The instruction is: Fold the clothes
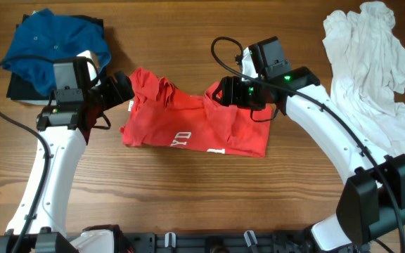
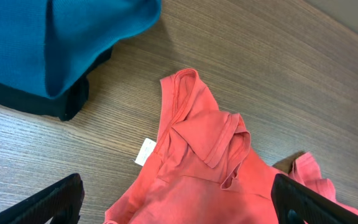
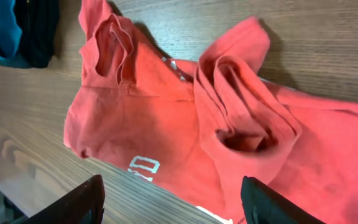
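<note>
The red T-shirt [image 1: 195, 119] lay crumpled at the middle of the wooden surface [image 1: 188, 204], partly gathered into a rough rectangle with its long side running from 9 to 3 o'clock. White block lettering [image 1: 181, 138] showed along its 6 o'clock edge. Its 12 o'clock edge was bunched into ridges and folds. In the left wrist view a sleeve was turned over on itself, and a small white tag [image 2: 145, 151] lay on the wood just beside the shirt's edge.

The left arm [image 1: 55, 154] reached in from 7 o'clock. Its jaws stood at the shirt's 9 o'clock end, spread wide and released, with nothing between them. The left wrist view showed both tips well apart, above the shirt and the wood.

The right arm [image 1: 329, 133] curved in from 5 o'clock. Its jaws were over the shirt's 12 o'clock edge, toward the 3 o'clock end. In the right wrist view they stood parted and released, the rumpled sleeve below them and no cloth pinched.

A blue garment [image 1: 55, 39] lay heaped at 10 o'clock on top of a dark one [image 1: 20, 88]. A white garment [image 1: 371, 63] sprawled at 2 o'clock, well apart from the shirt.
</note>
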Controlling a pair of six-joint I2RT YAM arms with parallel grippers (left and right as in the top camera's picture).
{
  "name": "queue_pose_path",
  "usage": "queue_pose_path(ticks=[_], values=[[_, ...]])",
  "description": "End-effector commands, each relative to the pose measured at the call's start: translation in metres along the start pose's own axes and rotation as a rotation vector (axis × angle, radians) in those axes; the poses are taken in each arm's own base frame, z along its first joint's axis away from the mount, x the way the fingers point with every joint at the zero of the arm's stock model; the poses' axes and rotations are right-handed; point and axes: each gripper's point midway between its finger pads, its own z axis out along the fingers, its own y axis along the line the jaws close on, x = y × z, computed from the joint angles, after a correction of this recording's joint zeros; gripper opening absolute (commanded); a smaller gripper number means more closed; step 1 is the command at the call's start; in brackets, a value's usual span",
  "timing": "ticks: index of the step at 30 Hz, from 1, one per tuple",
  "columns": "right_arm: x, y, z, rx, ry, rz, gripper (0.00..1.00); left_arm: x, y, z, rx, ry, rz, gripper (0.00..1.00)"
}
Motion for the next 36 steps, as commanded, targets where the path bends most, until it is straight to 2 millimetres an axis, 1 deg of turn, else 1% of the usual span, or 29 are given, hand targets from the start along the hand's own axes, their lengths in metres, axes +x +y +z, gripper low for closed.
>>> queue_pose_path(ticks=[1,4,7,10,11,12,16,18,20,21,22,23,24,25,26,27,33,36], values=[[0.003,0.001,-0.001,-0.002,0.027,-0.008,0.73,-0.007,-0.001,-0.003,-0.001,-0.020,0.020,0.97],[0.005,-0.032,-0.002,0.174,0.010,0.006,0.75,-0.007,-0.001,-0.003,-0.001,-0.020,0.020,0.97],[0.005,-0.043,0.002,0.222,0.005,-0.004,0.75,-0.007,-0.001,-0.003,-0.001,-0.020,0.020,0.96],[0.009,-0.051,0.016,0.233,0.034,0.008,0.74,-0.007,-0.001,-0.003,-0.001,-0.020,0.020,0.96],[0.010,-0.052,0.023,0.226,0.049,0.011,0.73,-0.007,-0.001,-0.003,-0.001,-0.020,0.020,0.96],[0.012,-0.052,0.034,0.210,0.070,0.012,0.72,-0.007,-0.001,-0.003,-0.001,-0.020,0.020,0.97],[0.019,-0.047,0.063,0.175,0.109,-0.010,0.71,-0.007,-0.001,-0.003,-0.001,-0.020,0.020,0.96],[0.022,-0.045,0.075,0.173,0.119,-0.027,0.71,-0.007,-0.001,-0.003,-0.001,-0.020,0.020,0.96],[0.024,-0.043,0.081,0.174,0.124,-0.034,0.69,-0.007,-0.001,-0.003,-0.001,-0.020,0.020,0.96],[0.024,-0.042,0.083,0.172,0.124,-0.038,0.67,-0.007,-0.001,-0.003,-0.001,-0.019,0.020,0.96],[0.024,-0.041,0.083,0.170,0.122,-0.040,0.61,-0.007,-0.001,-0.003,-0.001,-0.020,0.020,0.96],[0.024,-0.041,0.083,0.170,0.122,-0.039,0.50,-0.007,-0.001,-0.003,-0.001,-0.020,0.020,0.96],[0.024,-0.041,0.083,0.167,0.124,-0.039,0.35,-0.007,-0.001,-0.003,-0.001,-0.020,0.020,0.96],[0.025,-0.040,0.083,0.161,0.129,-0.036,0.18,-0.007,-0.001,-0.003,-0.001,-0.020,0.020,0.96],[0.027,-0.038,0.083,0.147,0.139,-0.034,0.08,-0.007,-0.001,-0.003,-0.001,-0.020,0.020,0.96],[0.030,-0.036,0.083,0.134,0.151,-0.030,0.04,-0.007,-0.001,-0.003,-0.001,-0.020,0.020,0.96],[0.048,-0.011,0.085,0.034,0.223,-0.037,0.04,-0.007,-0.001,-0.003,-0.001,-0.019,0.020,0.96],[0.063,0.003,0.090,0.026,0.257,-0.048,0.04,-0.007,-0.001,-0.003,-0.001,-0.019,0.020,0.95]])
